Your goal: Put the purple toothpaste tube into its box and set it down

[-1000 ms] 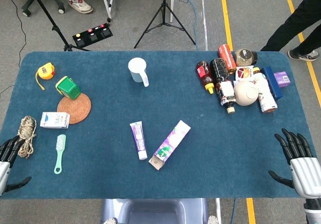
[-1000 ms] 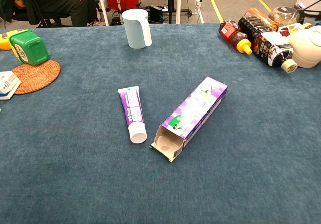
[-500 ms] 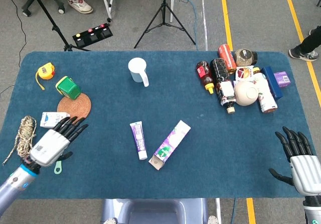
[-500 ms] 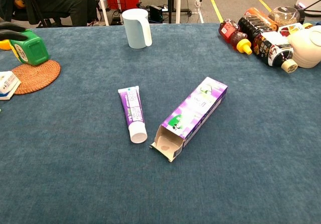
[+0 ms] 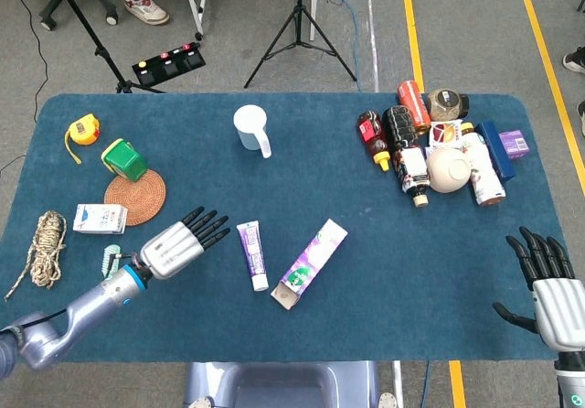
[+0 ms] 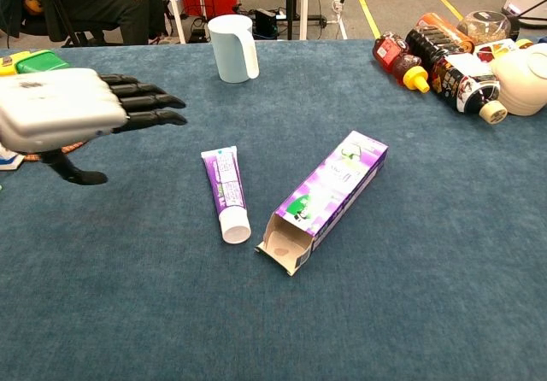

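Note:
The purple toothpaste tube lies flat near the table's middle, white cap toward me. Just right of it lies its purple box, on its side with the near end flap open. My left hand hovers open to the left of the tube, fingers stretched toward it and holding nothing. My right hand stays open at the table's near right edge, far from both; the chest view does not show it.
A white pitcher stands behind the tube. At the left are a green box on a wicker coaster, a small carton, a rope coil and a yellow tape measure. Bottles and jars crowd the far right.
My left hand has swept from the table's near left edge rightward, and is still moving, now just left of the tube. The right hand has hardly shifted. Tube and box have not moved.

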